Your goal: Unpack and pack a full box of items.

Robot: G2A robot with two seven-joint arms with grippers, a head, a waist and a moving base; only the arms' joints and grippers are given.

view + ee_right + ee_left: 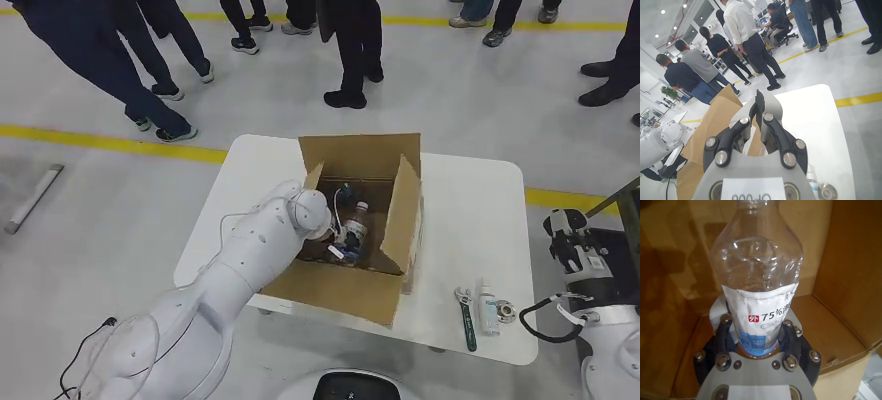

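- The cardboard box (340, 288) stands open in the middle of the white counter (470, 215), with its flaps up.
- The left arm goes down into the box from the near left side.
- The left tool (757, 321) is clamped on a clear plastic bottle (755, 262), gripping the lower, labelled part from both sides.
- The bottle has a crumpled white label with a blue band and sits inside the box, its brown walls all around it.
- The right tool (758, 107) is at the counter's right side, well apart from the box, with its fingers together and nothing between them.
- On the near right part of the counter, a green-handled wrench (466, 318), a small white bottle (486, 308) and a round metal disc (506, 312) lie just beside one another.
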